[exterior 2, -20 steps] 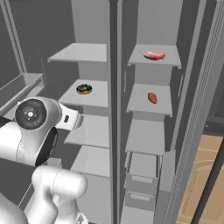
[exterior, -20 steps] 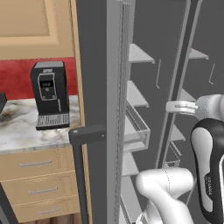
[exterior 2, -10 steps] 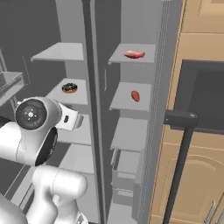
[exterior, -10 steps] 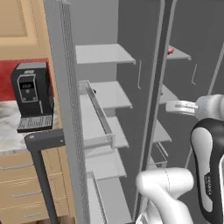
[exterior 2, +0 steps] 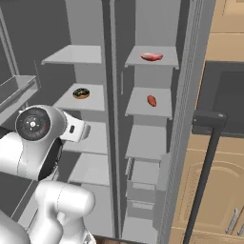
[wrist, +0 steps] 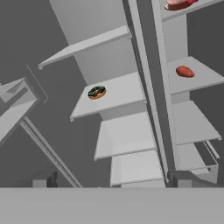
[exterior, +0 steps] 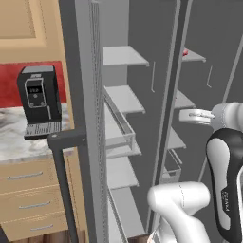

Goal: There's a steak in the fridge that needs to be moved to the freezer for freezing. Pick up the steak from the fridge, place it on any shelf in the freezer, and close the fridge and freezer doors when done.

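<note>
When checked for legible writing: small dark lettering down the white forearm in the left base view, too small to read. Pale display on the black, box-shaped coffee machine (exterior: pixel 39 102), likewise not readable.

Count as follows.

- One steak (exterior 2: pixel 151 56): flat pinkish-red slab with a paler rim, lying on the top shelf of the fridge (exterior 2: pixel 147 138), the right-hand compartment in the right base view. Also seen as a red sliver on that shelf in the left base view and at the top edge of the hand view.
- One smaller oval red-orange item (exterior 2: pixel 151 100), lying on the shelf just below the steak.
- One doughnut (exterior 2: pixel 81 93): ring-shaped, dark icing with coloured specks, lying on the second shelf of the freezer (exterior 2: pixel 83 14), apart from the central divider.
- Two doors, both swung open: freezer door (exterior: pixel 78 71) at the left and fridge door (exterior 2: pixel 188 95) at the right. Flat matt grey, each with one dark bar handle, the freezer door handle (exterior: pixel 64 185) and the fridge door handle (exterior 2: pixel 205 162).
- Three light wooden drawer fronts (exterior: pixel 28 190) with slim metallic pulls, set under a marbled pale counter (exterior: pixel 12 137) against a red wall panel.
- Shelves: thin, smooth, pale slabs in both compartments. Wire-framed drawers low in the fridge.

Gripper (wrist: pixel 111 181): released, two small dark fingertips set wide apart with nothing between them. Aimed at the freezer shelves, well apart from the steak.
</note>
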### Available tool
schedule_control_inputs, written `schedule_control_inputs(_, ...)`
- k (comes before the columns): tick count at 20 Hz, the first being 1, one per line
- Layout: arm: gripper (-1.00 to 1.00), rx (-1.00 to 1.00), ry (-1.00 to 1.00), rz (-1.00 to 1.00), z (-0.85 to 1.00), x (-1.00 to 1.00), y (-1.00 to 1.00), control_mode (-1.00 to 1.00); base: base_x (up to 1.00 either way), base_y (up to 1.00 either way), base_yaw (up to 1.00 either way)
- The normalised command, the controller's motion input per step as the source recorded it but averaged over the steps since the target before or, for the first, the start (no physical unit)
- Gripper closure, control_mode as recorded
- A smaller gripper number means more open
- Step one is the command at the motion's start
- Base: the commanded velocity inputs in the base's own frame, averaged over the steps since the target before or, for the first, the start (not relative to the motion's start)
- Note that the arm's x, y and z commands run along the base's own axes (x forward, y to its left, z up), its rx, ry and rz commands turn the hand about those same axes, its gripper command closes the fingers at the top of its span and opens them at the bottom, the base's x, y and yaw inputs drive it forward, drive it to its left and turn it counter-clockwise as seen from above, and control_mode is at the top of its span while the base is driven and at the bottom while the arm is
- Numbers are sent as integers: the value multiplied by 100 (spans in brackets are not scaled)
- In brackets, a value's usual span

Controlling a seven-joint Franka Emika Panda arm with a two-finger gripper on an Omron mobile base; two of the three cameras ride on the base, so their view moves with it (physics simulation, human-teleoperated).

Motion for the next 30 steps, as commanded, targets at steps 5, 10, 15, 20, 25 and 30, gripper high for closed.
schedule_control_inputs(5, -100, 0, 0, 0, 0, 0, 0, 100, -23, -19, -4)
schedule_control_inputs(10, -100, 0, 0, 0, 0, 0, 0, 100, -19, -1, -1)
schedule_control_inputs(15, -100, 0, 0, 0, 0, 0, 0, 100, -60, -26, 0)
schedule_control_inputs(20, -100, 0, 0, 0, 0, 0, 0, 100, -32, -16, 0)
schedule_control_inputs(25, -100, 0, 0, 0, 0, 0, 0, 100, -25, -11, -1)
schedule_control_inputs(30, -100, 0, 0, 0, 0, 0, 0, 100, -62, -15, -1)
